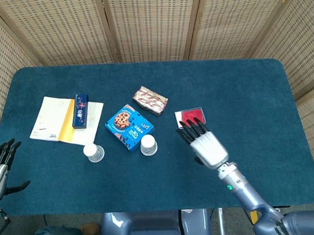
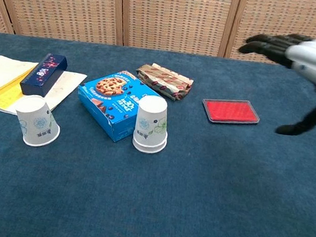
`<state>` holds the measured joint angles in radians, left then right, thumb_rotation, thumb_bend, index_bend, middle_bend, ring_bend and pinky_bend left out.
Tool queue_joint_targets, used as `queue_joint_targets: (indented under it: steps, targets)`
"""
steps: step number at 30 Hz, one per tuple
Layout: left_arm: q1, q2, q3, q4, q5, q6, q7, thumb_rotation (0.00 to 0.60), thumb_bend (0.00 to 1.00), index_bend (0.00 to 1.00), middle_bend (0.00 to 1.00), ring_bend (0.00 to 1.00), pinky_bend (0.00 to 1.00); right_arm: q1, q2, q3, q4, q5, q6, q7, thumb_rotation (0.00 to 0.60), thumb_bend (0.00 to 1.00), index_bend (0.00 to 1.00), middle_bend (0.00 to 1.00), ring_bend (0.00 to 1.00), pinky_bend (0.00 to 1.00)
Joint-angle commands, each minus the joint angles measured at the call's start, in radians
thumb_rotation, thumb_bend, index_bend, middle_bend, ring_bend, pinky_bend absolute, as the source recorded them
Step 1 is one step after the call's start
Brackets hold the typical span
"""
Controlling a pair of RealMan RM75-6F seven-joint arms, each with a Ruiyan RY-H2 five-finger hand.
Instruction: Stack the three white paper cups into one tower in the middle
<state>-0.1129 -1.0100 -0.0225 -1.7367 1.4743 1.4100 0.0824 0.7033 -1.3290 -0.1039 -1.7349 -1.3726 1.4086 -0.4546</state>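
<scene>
Landmark: the cookie box, blue, lying flat mid-table.

We see the left hand only in the head view, at the table's left edge, well left of the cookie box, fingers apart and holding nothing. The chest view does not show it. The right hand sits right of the cookie box in the head view, fingers extended and spread over the near edge of the red case, nothing in it. In the chest view it hangs raised at the upper right, thumb pointing down, clear of the table.

The chest view shows the cup stack just in front of the cookie box's right corner: upside down, with a second rim visible at the bottom, so two cups nested. The head view shows only its round top. The single cup stands upside down, slightly tilted, to the left of the cookie box, near the papers.

The table has a dark blue cloth top; woven screens stand behind it.

A dark blue slim box lies on the papers. A striped wrapped pack lies just behind the cookie box.
</scene>
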Motion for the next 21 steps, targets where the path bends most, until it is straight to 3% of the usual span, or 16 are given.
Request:
queue_joint_targets:
  steps: [1,7,13,21]
  targets:
    - [-0.006,-0.016,0.006,0.006,0.019,-0.001,0.012,0.6,0.0,0.0,0.0,0.0,0.0,-0.204,0.037,-0.111,0.195,-0.146,0.192,0.195,0.6,0.0,0.0,0.0,0.0,0.0]
    - [-0.061,-0.069,-0.007,0.027,0.033,-0.056,0.134,0.6,0.0,0.0,0.0,0.0,0.0,-0.335,0.065,-0.125,0.272,-0.201,0.304,0.324,0.6,0.0,0.0,0.0,0.0,0.0]
    - [-0.165,-0.133,-0.025,0.068,0.062,-0.17,0.241,0.6,0.0,0.0,0.0,0.0,0.0,-0.418,0.051,-0.114,0.314,-0.258,0.375,0.36,0.6,0.0,0.0,0.0,0.0,0.0]
    - [-0.316,-0.223,-0.057,0.149,0.045,-0.361,0.22,0.6,0.0,0.01,0.0,0.03,0.16,-0.446,0.074,-0.085,0.304,-0.282,0.345,0.418,0.6,0.0,0.0,0.0,0.0,0.0]
